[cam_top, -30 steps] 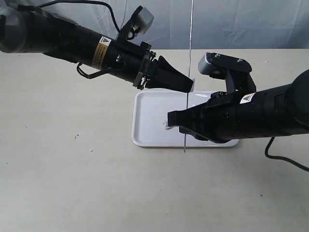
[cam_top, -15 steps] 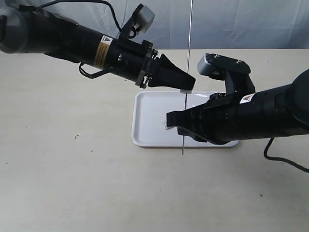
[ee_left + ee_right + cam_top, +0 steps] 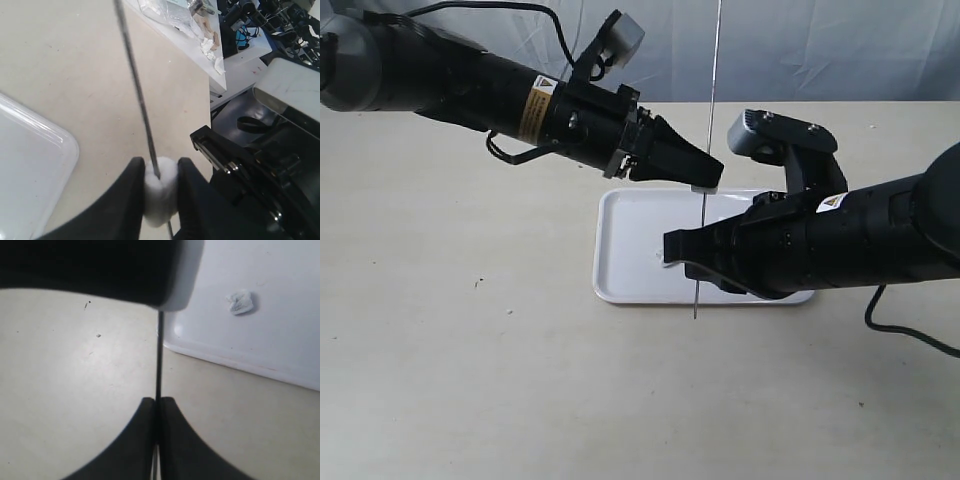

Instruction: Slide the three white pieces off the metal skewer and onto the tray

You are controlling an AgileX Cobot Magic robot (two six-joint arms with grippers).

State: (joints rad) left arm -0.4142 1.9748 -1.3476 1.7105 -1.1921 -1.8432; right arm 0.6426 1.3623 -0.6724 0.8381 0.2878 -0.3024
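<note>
Where the metal skewer (image 3: 713, 100) stands nearly upright through the middle of the exterior view, running from the top edge down to just past the near rim of the tray (image 3: 630, 250), you have both arms on it. Up the rod, the threaded white piece (image 3: 703, 187) sits with the rod passing through it. Your left gripper (image 3: 708, 176) comes in from the upper left, and its jaws are pinching that lump from both sides. The left wrist view confirms it: the threaded white piece (image 3: 160, 197) bulges between the two dark fingers (image 3: 132, 200), with the metal skewer (image 3: 135, 70) running away towards the top of the frame.

Lower down, your right gripper (image 3: 678, 246) reaches in from the right over the tray. In the right wrist view its jaws (image 3: 157, 410) are pressed tight onto the metal skewer (image 3: 159, 360), with only the rod between them.

One loose white piece (image 3: 240, 302) lies flat on the tray (image 3: 260, 270). In the exterior view it shows as a small lump (image 3: 663, 258) just beside your right fingertips. The tray rests on a beige table (image 3: 470, 380).
</note>
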